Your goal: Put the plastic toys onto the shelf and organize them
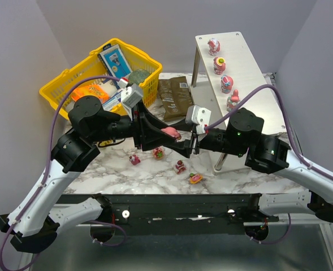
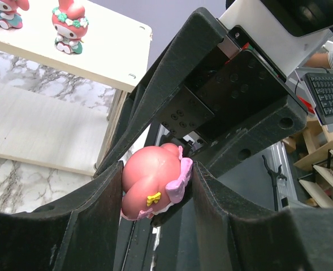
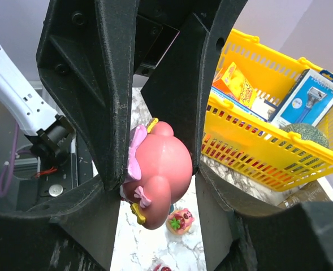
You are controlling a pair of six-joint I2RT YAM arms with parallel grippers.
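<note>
- My left pincer (image 1: 164,134) is clenched on the pink toy (image 1: 169,132), holding it above the tabletop at the centre of the top view.
- My right pincer (image 1: 178,136) meets it tip to tip from the right. In the right wrist view my fingers (image 3: 87,226) sit against the same toy's sides, so it appears to be grasping too.
- The marble table (image 1: 109,169) is white with grey veins. Four loose toys (image 1: 180,166) lie on it just below centre, apart from one another.
- The shelf (image 1: 248,56) stands at upper right, with a row of four toys (image 1: 226,84) upright on its pale top board.
- A yellow basket (image 1: 56,87) of packets sits at upper left, and a brown packet (image 1: 174,96) lies flat between it and the shelf.
- Plain lilac-grey walls (image 1: 155,28) close the table in at left, back and right.
</note>
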